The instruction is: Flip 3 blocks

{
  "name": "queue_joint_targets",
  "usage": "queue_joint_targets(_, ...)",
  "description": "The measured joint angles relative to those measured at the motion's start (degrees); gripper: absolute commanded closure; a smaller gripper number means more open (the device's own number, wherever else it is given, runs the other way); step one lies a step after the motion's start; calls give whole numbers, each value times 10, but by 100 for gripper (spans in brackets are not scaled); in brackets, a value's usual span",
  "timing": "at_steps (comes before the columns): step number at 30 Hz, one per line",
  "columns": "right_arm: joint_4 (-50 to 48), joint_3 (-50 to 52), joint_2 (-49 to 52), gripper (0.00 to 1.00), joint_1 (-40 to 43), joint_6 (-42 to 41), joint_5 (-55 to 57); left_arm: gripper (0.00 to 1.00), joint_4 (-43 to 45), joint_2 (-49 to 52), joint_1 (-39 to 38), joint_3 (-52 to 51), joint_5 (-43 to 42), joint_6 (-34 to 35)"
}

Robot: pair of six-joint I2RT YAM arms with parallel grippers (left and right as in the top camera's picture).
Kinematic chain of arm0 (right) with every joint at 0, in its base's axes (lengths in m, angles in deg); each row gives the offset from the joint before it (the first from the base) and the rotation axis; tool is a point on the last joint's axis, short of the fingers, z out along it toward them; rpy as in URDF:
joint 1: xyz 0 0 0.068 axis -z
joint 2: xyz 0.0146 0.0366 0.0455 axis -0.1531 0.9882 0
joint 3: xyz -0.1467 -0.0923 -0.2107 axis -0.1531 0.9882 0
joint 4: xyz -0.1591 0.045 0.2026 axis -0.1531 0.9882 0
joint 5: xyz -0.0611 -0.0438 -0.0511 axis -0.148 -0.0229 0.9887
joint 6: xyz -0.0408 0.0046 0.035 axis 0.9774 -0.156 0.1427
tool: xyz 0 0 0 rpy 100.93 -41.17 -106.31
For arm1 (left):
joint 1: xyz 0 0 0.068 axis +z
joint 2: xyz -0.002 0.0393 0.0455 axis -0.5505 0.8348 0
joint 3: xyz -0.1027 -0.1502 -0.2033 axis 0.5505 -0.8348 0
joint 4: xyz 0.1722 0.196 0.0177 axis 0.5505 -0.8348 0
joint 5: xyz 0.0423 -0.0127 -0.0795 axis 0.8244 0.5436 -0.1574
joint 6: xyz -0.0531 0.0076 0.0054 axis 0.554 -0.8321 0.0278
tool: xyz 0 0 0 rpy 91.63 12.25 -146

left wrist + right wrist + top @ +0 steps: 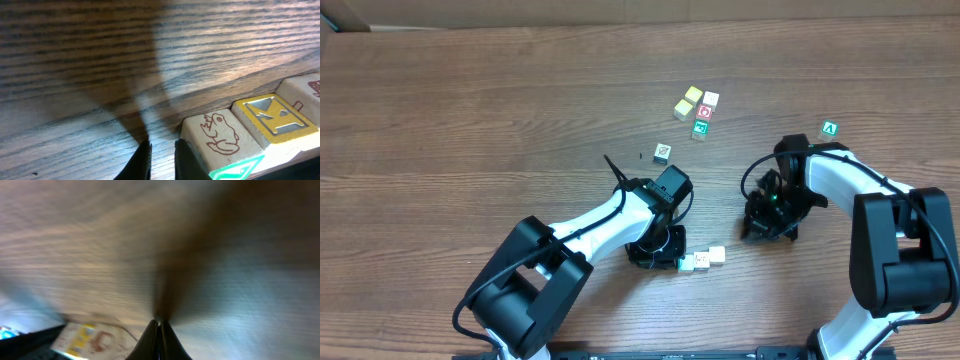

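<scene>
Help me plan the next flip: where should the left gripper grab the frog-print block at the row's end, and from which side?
Pinch the frog block across its two free side faces, those running along the row, coming down from above. The yellow K block seems to abut its inner face, so no finger fits there.

Third block [306,90], left wrist view: cut off by the right edge, only a corner with a red mark showing.
Frog block [220,135], same view: green-printed front face cropped at the bottom edge.
Smeared block [92,339], right wrist view — blurred, print unreadable, partly cropped.
Lone block [662,152], overhead — print too small to read.
</scene>
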Motion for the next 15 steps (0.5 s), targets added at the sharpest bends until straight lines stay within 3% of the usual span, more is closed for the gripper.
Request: queue_joint_targets(15,-92,0,-4,96,-86,6,-22,88,-18,-1,-11,4,22,2)
